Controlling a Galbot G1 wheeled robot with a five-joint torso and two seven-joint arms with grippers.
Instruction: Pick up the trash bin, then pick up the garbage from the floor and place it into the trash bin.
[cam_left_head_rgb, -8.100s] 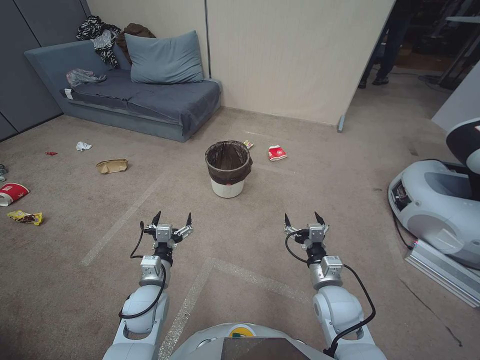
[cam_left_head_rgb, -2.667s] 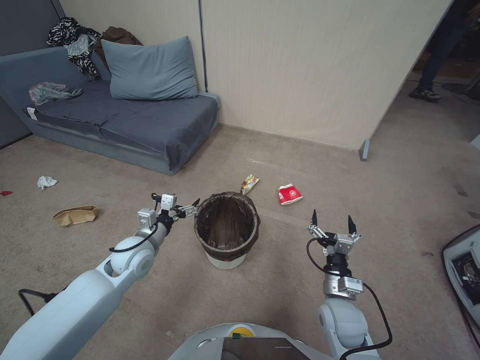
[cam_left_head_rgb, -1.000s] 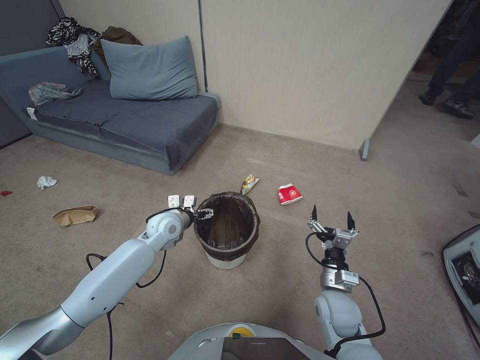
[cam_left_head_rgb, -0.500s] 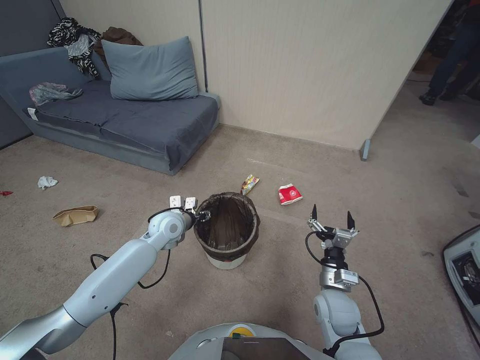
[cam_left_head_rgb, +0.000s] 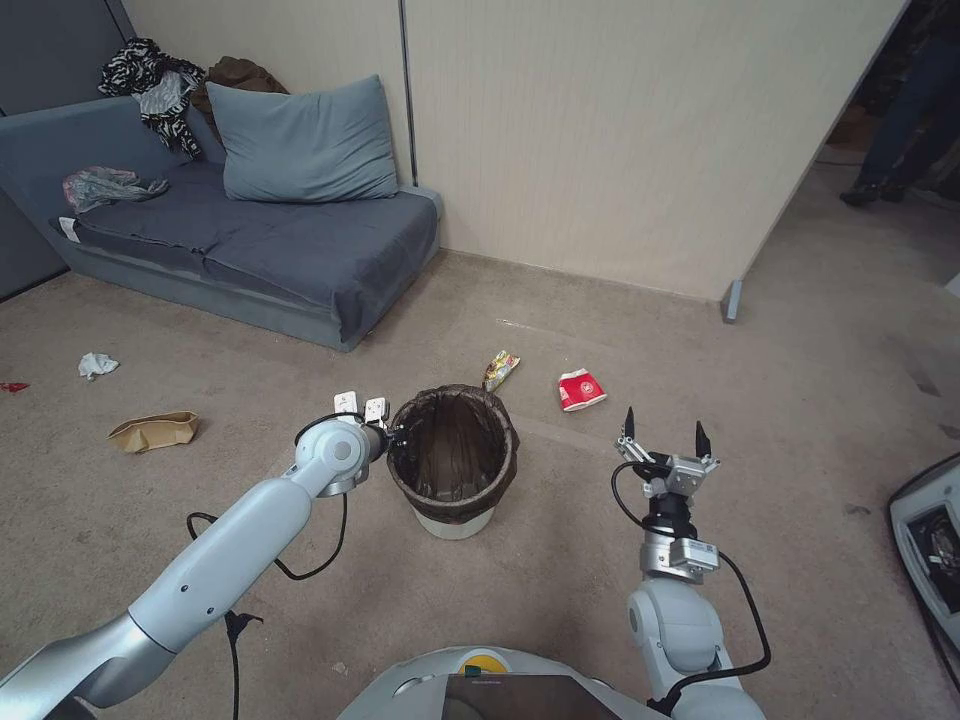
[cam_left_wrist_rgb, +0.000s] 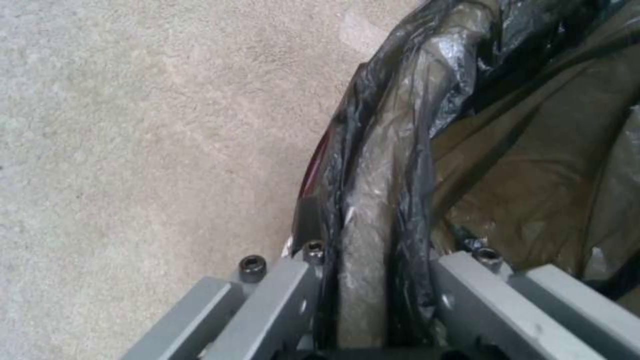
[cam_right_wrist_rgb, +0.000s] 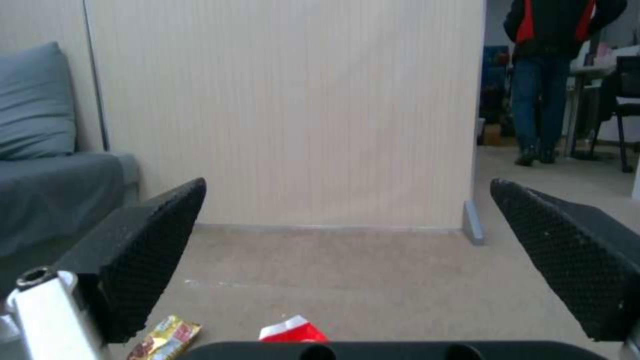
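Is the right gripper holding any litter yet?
No, the right gripper hangs open and empty above the carpet, apart from the red-and-white cup.

head looks down, wrists close, forward

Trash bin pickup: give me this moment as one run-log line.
phase: bin grasp | left gripper: shut on trash bin rim | right gripper: open, idle, nearer than red cup | bin: on carpet

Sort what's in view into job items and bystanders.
Job: trash bin, rim clamped by the left end effector; yellow wrapper; red cup; brown paper bag; tissue wad; open right end effector, idle.

Bystanders: sofa; pillow; clothes.
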